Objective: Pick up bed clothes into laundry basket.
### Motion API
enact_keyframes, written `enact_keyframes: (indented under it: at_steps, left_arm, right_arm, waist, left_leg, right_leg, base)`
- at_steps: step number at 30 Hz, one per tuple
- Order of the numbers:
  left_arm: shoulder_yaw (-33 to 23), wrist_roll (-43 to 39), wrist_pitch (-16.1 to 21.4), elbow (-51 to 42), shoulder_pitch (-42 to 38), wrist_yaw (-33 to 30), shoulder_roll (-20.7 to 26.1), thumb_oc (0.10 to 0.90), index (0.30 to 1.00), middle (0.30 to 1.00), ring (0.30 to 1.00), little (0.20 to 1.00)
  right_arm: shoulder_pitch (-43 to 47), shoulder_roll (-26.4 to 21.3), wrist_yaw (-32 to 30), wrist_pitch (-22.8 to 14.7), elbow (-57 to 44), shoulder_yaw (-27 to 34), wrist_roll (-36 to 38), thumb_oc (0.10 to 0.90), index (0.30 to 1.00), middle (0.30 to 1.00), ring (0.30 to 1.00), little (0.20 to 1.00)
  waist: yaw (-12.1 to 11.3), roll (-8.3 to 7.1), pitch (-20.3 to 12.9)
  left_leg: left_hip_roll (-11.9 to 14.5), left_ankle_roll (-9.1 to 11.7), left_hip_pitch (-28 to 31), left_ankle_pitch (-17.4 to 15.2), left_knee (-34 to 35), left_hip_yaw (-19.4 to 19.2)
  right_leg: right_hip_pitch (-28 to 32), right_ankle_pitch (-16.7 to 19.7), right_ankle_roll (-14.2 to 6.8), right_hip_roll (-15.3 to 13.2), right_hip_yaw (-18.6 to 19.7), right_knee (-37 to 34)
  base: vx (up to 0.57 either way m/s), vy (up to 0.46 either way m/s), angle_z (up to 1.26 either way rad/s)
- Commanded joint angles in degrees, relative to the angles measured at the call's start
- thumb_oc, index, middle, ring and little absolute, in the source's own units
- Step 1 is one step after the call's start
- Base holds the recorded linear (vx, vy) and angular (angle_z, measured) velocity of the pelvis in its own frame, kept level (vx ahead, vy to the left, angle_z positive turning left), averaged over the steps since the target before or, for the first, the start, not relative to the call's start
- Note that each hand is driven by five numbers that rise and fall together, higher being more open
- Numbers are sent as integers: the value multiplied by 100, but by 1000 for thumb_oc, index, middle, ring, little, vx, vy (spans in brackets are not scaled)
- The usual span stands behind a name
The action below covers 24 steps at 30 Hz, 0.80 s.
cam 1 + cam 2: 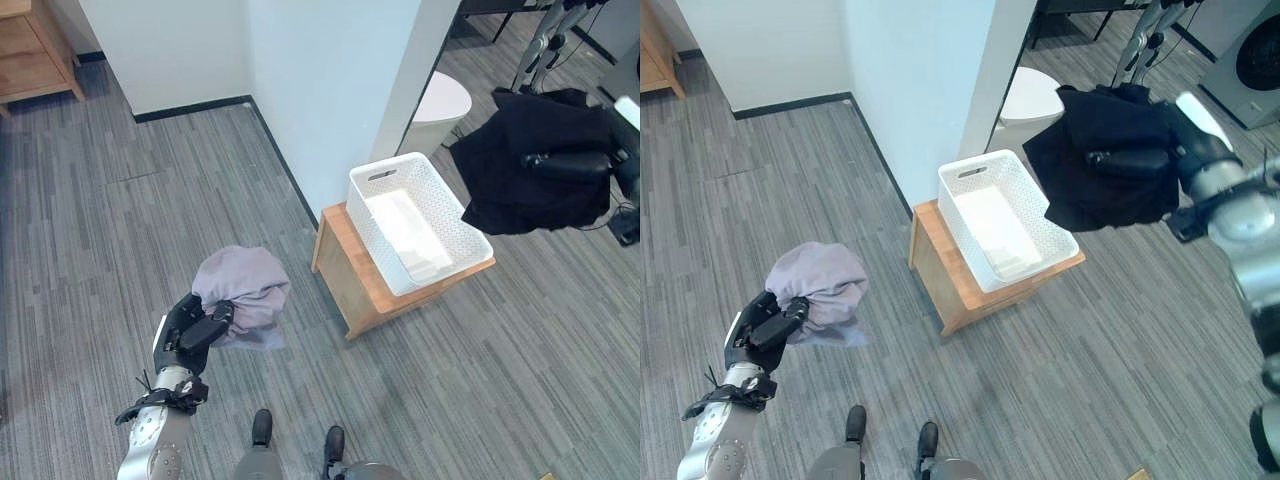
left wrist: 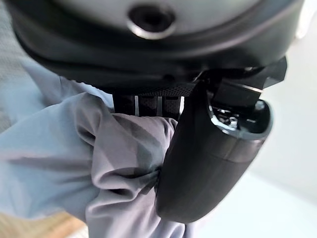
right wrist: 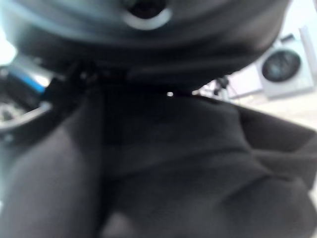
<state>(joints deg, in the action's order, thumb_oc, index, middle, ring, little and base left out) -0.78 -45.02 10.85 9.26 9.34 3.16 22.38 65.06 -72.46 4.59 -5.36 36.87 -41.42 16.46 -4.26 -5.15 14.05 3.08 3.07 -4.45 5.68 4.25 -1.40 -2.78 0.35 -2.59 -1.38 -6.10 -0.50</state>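
Left hand (image 1: 192,333) clenched around a bunched pale lilac-grey cloth (image 1: 245,291), held above the grey striped carpet floor (image 1: 120,220). Right hand (image 1: 1132,160) gripping a draped black garment (image 1: 1110,175), raised just beside the white perforated plastic laundry basket (image 1: 440,205) atop a low wooden stand (image 1: 350,275).

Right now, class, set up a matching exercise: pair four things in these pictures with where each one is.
Things:
1. grey garment
2. black garment
3. white laundry basket
4. wooden stand

Places:
A. on the wooden stand
B. bunched in the left hand
C. on the floor by the wall corner
D. hanging from the right hand

Pairs: 1-B, 2-D, 3-A, 4-C
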Motion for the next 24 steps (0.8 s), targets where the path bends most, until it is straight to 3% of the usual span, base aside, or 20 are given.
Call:
enact_keyframes:
  at_steps: [1, 3, 10, 20, 24]
  left_arm:
    - [-126, -227, 394, -693, -82, 425, 533, 400, 300, 300, 300, 300]
    - [-98, -255, 367, -655, -61, 440, 529, 400, 300, 300, 300, 300]
    - [-33, -312, 327, -631, -35, 398, 591, 400, 300, 300, 300, 300]
    - [-157, -360, 378, -586, -61, 300, 640, 400, 300, 300, 300, 300]
    - [-146, -359, 398, -553, -86, 223, 622, 400, 300, 300, 300, 300]
  right_arm:
    - [1629, -243, -667, -246, 485, -131, -242, 400, 300, 300, 300, 300]
    - [2204, -134, -712, -209, 762, -611, -357, 400, 300, 300, 300, 300]
    - [3023, 319, -790, -109, 1371, -1284, -582, 400, 300, 300, 300, 300]
    - [3338, 672, -917, -1, 2052, -1534, -841, 400, 300, 300, 300, 300]
    - [3467, 716, -1064, 58, 2346, -1549, -898, 400, 300, 300, 300, 300]
  waist:
    - [-295, -509, -507]
    - [-340, -539, -460]
    - [-505, -666, -245]
    - [-614, -667, -59]
    - [-628, -593, 19]
  left_leg:
    - [102, 119, -309, -213, -138, 129]
    - [92, 122, -401, -193, -144, 155]
    - [88, 105, -572, -125, -65, 226]
    - [74, 97, -744, -80, -61, 258]
    - [67, 103, -829, -37, -42, 270]
  right_leg:
    - [88, -178, -601, -635, -135, -139]
    - [-7, -140, -611, -639, -144, -136]
    - [-259, -11, -623, -600, -111, -153]
    - [-470, 85, -618, -596, -74, -172]
    - [-576, 138, -610, -595, -63, -204]
  base:
    - [6, 30, 8]
    - [-13, 27, 6]
    - [-12, 5, 5]
    - [-9, 4, -2]
    - [1, 1, -1]
